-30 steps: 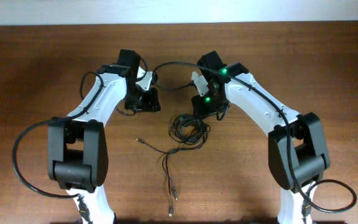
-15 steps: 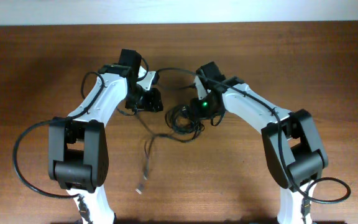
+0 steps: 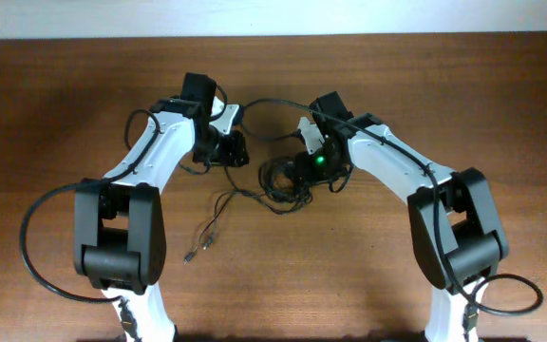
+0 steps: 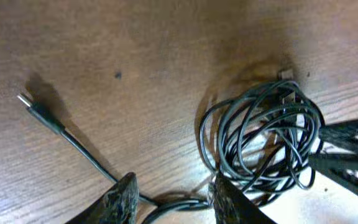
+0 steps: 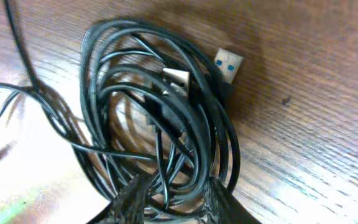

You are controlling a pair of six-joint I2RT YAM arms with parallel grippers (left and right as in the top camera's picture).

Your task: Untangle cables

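Overhead view: the cables lie bunched in a loose coil at the centre of the table. Two thin strands trail toward 7 o'clock and end in small plugs. The left gripper hangs at the coil's 10 o'clock. The right gripper sits on its 2 o'clock edge, a green light glowing beside it.

Left wrist view: the fingers stand apart, and a few thin cords cross the gap unpinched. The coil lies at 3 o'clock and a single plug at 9 o'clock. The right gripper's dark fingers press in from 4 o'clock.

Right wrist view: the coil fills the centre, with a USB plug at 1 o'clock and a silver plug on top of the loops. Several loops run between the parted fingers; I cannot tell whether they are pinched.
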